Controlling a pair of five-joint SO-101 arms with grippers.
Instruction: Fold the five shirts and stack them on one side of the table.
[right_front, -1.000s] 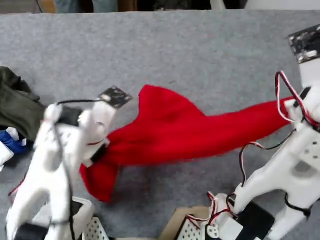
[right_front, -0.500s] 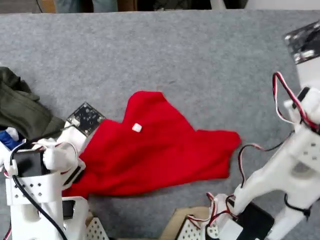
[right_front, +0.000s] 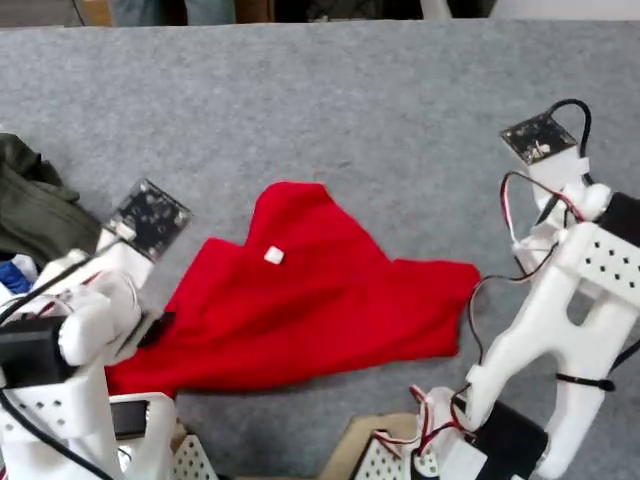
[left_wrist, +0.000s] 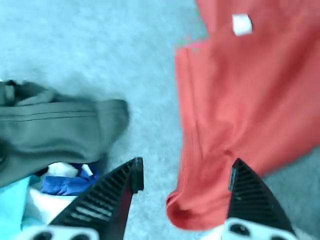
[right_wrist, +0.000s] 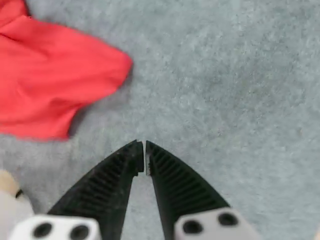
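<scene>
High view: the red shirt (right_front: 310, 310) lies spread on the worktop (right_front: 400, 120), ready for folding. My left hand (left_wrist: 186, 170) gapes wide and empty over one corner, likely lining up a grip; my right hand (right_wrist: 144, 150), closed on nothing, waits beside the opposite corner.

My left end effector (left_wrist: 185, 167) is wide open, jaws spread far apart, pointing down. My right end effector (right_wrist: 144, 146) is closed, tips together, also pointing down. My left arm (right_front: 80, 330) sits near-left and my right arm (right_front: 560, 300) near-right, well apart.
</scene>
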